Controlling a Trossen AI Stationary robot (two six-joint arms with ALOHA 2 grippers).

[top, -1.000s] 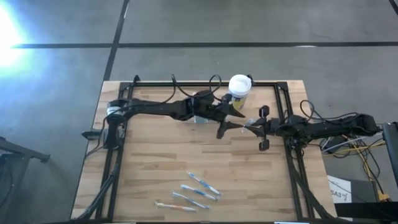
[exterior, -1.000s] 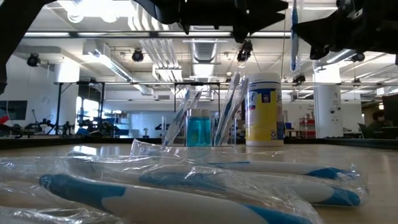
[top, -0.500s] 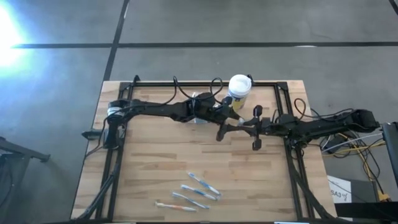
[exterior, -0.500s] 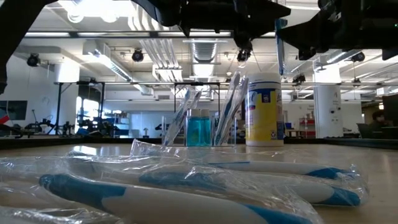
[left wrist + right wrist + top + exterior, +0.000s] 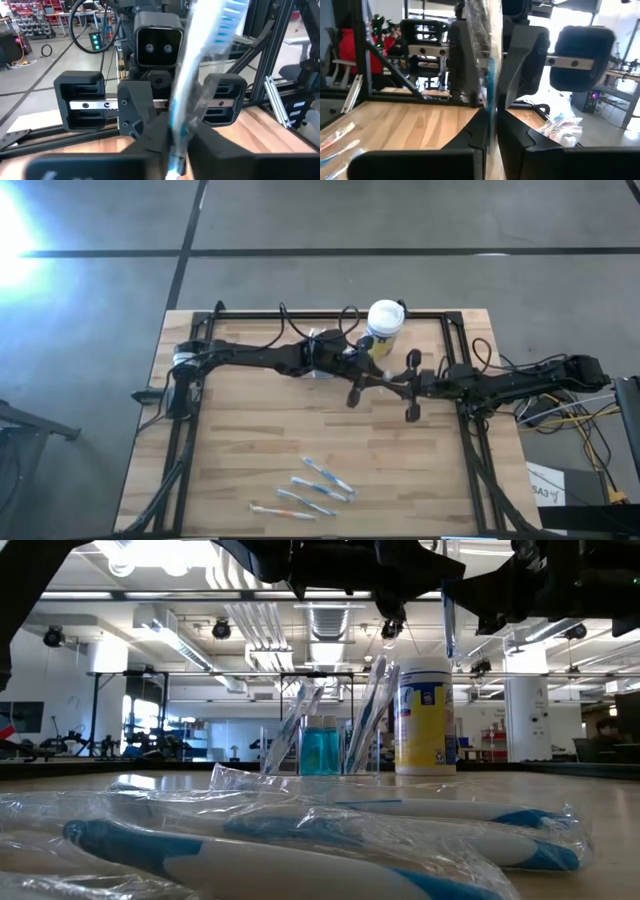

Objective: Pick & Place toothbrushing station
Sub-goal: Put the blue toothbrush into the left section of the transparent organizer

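Observation:
A wrapped blue-and-white toothbrush [image 5: 192,85] stands upright in the air between my two grippers, which face each other over the table's middle right. My left gripper [image 5: 372,375] comes from the left and is shut on it. My right gripper [image 5: 390,384] comes from the right and is shut on it too. In the low view the toothbrush [image 5: 448,620] hangs above and in front of the white canister [image 5: 423,715]. The toothbrushing station [image 5: 320,748], a clear holder with a blue bottle and brushes leaning in it, stands on the table beside the canister. My left gripper pinches the toothbrush's handle [image 5: 176,142] between its two fingers, in its wrapper. The fingers lie level, from the table's left, across the brush. The brush stands upright, bristle head [image 5: 232,20] up, clear of the table. My right gripper pinches the wrapped handle [image 5: 490,107] between its two fingers. The fingers lie level, from the table's right, across the brush. The wrapper [image 5: 482,35] stands up above the fingers.
Several wrapped toothbrushes [image 5: 315,485] lie near the table's front edge and fill the low view's foreground [image 5: 300,830]. The white canister [image 5: 385,318] stands at the far edge, just behind the grippers. A black frame [image 5: 470,450] runs round the table.
My right gripper has gone toward the table's left edge with the upright toothbrush and now meets my left gripper. The toothbrush has stayed upright and clear of the table.

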